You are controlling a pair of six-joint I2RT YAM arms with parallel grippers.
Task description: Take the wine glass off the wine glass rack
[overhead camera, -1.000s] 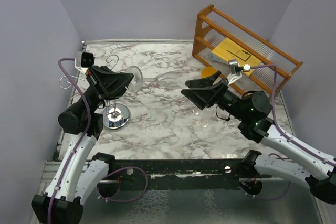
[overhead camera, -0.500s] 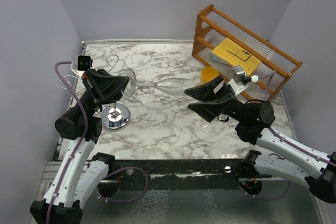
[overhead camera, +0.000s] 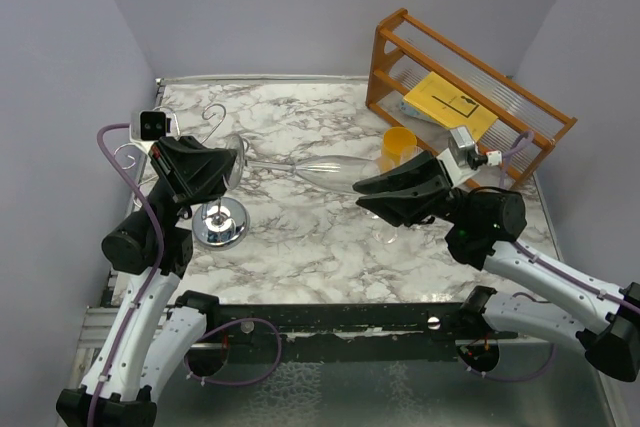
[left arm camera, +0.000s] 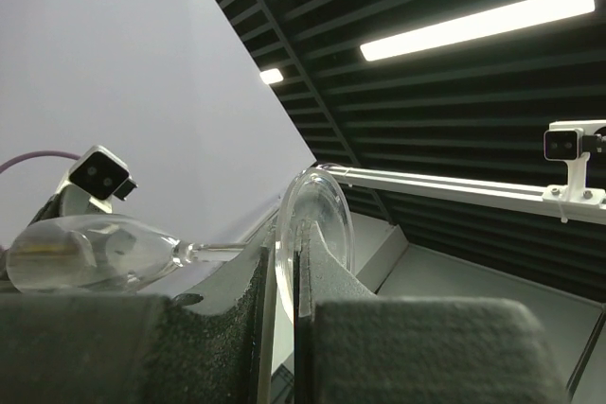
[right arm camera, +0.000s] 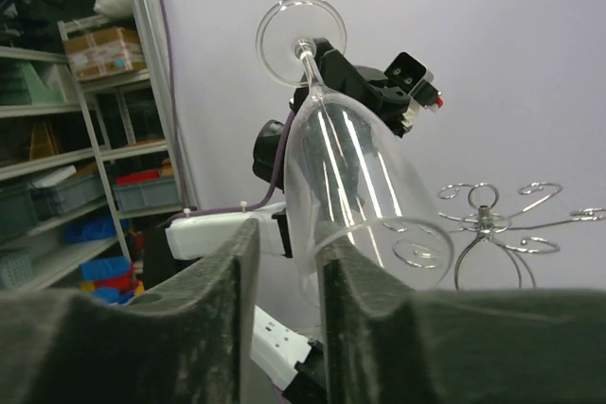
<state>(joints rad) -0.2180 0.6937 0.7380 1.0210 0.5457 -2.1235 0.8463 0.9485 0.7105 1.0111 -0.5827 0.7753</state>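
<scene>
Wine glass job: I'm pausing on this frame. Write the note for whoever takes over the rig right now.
Left gripper: shut, fingers pinching the wine glass by its foot.
Right gripper: fingers closing on one edge of the bowl's rim; a firm grip cannot be confirmed.
The glass lies roughly level in the air between the arms. The wine glass rack stands under the left arm.
Done: the glass looks clear of the rack.
Left: probably only carrying it away and setting it down.
</scene>
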